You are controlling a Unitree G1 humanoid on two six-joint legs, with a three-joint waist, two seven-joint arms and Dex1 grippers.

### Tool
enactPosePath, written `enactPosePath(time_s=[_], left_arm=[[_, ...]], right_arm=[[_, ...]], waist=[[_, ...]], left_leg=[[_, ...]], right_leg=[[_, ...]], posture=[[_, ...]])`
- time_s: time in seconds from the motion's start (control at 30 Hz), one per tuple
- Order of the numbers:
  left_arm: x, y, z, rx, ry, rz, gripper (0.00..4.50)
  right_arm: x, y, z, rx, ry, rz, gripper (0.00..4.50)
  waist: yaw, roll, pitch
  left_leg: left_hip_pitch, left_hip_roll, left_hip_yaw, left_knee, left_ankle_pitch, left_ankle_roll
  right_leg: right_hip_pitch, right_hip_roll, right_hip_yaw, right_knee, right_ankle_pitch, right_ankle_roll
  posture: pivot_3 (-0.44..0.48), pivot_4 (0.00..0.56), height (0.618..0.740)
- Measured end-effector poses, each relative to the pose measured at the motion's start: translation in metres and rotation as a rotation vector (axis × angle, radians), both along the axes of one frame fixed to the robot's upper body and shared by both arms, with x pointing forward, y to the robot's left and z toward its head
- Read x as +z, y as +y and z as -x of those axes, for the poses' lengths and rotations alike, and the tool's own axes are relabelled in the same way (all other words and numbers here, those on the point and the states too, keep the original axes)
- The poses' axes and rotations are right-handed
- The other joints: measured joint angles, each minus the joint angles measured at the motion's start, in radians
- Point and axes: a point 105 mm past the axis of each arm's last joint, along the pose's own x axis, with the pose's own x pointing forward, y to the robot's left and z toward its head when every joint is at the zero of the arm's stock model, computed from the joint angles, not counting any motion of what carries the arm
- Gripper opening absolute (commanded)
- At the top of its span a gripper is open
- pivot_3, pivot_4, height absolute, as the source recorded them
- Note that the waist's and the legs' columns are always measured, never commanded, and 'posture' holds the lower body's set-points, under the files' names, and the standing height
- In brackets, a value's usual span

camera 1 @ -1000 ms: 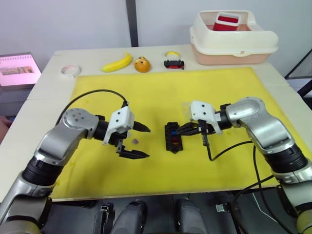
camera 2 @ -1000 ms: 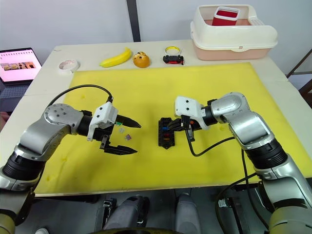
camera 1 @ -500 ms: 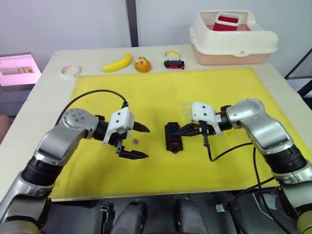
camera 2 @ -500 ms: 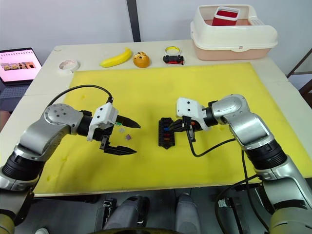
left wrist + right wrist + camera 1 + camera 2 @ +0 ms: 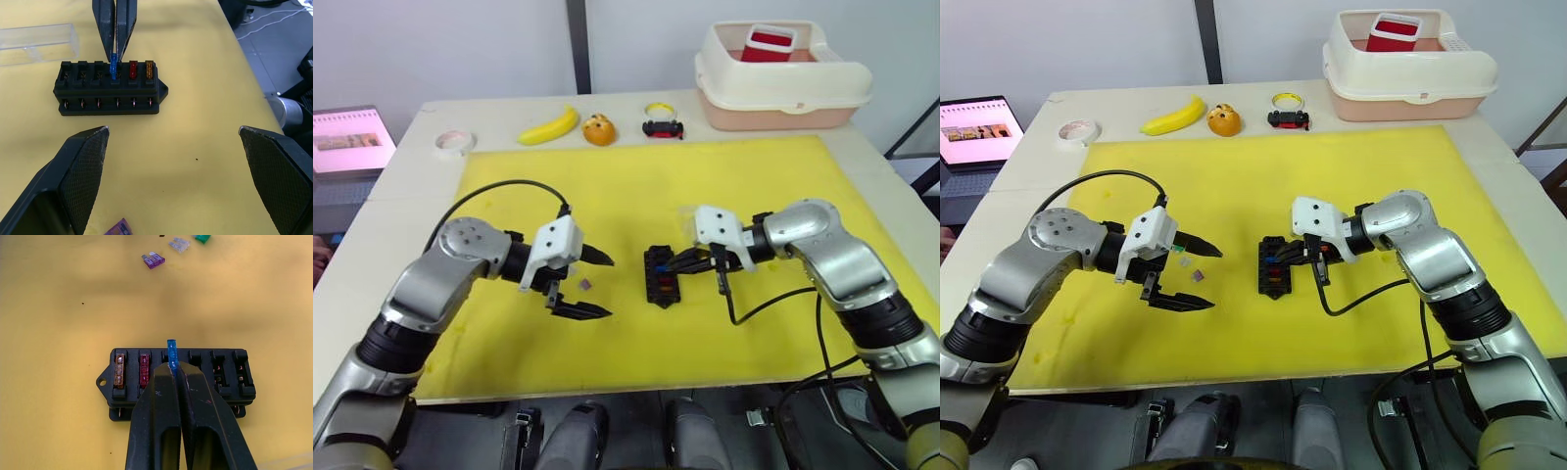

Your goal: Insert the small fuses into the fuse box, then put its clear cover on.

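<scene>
R fingers point(image 5: 172, 369) pinching blue fuse point(image 5: 171, 351) over fuse box point(image 5: 178, 377); L fingers point(image 5: 88, 161) apart.

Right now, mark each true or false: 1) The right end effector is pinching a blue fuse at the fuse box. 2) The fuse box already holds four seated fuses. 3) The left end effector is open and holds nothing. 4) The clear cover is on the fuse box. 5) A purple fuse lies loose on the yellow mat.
1) True: the right end effector grips the blue fuse at the fuse box.
2) False: two are seated, the orange fuse and the red fuse.
3) True: the left end effector is open, empty.
4) False: the clear cover lies beside the box.
5) True: the purple fuse lies on the yellow mat.
</scene>
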Motion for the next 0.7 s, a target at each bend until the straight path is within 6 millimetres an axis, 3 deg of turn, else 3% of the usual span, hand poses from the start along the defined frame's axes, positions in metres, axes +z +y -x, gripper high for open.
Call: enactPosePath(time_s=[0.7], left_arm=[[-0.0003, 0.0002, 0.0000, 0.001, 0.001, -0.001, 4.46]], right_arm=[[-0.0097, -0.0036, -0.0001, 0.008, -0.005, 0.000, 0.00]], waist=[[0.000, 0.000, 0.000]], left_leg=[[0.001, 0.000, 0.000, 0.000, 0.000, 0.000]], right_leg=[[0.001, 0.000, 0.000, 0.000, 0.000, 0.000]], posture=[[0.000, 0.150, 0.740]])
